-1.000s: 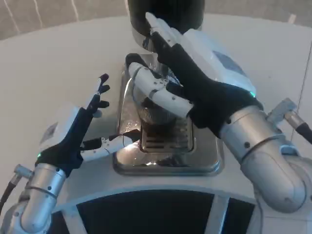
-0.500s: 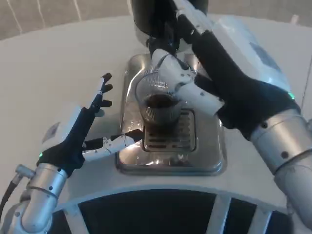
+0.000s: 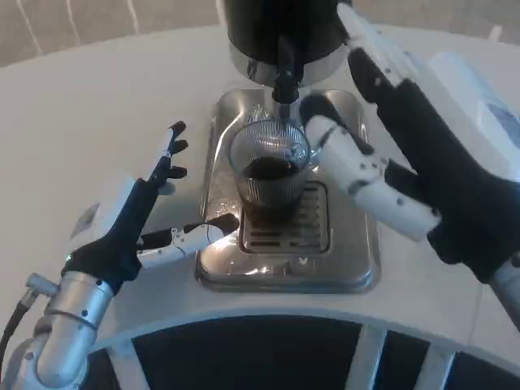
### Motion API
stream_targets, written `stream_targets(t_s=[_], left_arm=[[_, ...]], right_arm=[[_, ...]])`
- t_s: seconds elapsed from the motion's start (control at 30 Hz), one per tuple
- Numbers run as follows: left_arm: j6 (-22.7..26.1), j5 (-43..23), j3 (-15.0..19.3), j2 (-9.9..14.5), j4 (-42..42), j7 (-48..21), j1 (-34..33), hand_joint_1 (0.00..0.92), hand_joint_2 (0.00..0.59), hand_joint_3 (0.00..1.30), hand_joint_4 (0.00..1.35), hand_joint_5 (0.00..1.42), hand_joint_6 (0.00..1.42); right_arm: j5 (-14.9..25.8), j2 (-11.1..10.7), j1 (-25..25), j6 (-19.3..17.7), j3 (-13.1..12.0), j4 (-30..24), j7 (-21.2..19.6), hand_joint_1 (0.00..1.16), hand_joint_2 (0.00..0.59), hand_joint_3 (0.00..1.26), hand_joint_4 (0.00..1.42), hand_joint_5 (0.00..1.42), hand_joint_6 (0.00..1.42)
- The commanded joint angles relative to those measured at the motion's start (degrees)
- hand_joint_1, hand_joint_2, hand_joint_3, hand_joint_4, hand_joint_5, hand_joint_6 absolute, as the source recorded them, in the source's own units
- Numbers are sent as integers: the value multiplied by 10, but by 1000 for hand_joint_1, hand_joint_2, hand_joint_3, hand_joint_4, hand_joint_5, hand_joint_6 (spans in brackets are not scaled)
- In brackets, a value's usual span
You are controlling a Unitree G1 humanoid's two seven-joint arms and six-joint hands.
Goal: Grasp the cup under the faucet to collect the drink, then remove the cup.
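Observation:
A clear ribbed cup with dark drink in it stands upright on the grate of the steel drip tray. It sits directly below the black faucet of the dark dispenser. My right hand is to the right of the cup with its fingers spread and pointing away from me, holding nothing. Its thumb lies close by the cup's right rim; I cannot tell if it touches. My left hand waits open left of the tray, its thumb tip at the tray's left edge.
The tray and dispenser stand on a white round table. A dark gap with white bars runs along the near edge below the tray. A strip of floor shows at the top left.
My right hand has swung from over and around the cup out to the right, uncovering the cup and faucet. The cup stays on the grate. The left hand has not moved.

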Motion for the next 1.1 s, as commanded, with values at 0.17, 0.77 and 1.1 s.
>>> stream_targets(t_s=[0.17,0.77,1.1], left_arm=[[-9,-4,0,0,13,-1,-12,329,64,0,0,250,313],[-9,-7,-2,-1,23,-7,-22,322,63,0,0,251,307],[-14,-9,-1,0,25,-10,-27,316,60,0,0,259,305]], right_arm=[[15,63,115,-157,-109,-10,33,0,523,0,0,0,0],[64,128,280,-334,-278,-10,54,15,528,0,0,0,0],[-13,115,349,-349,-239,-10,62,13,531,0,0,0,0]])
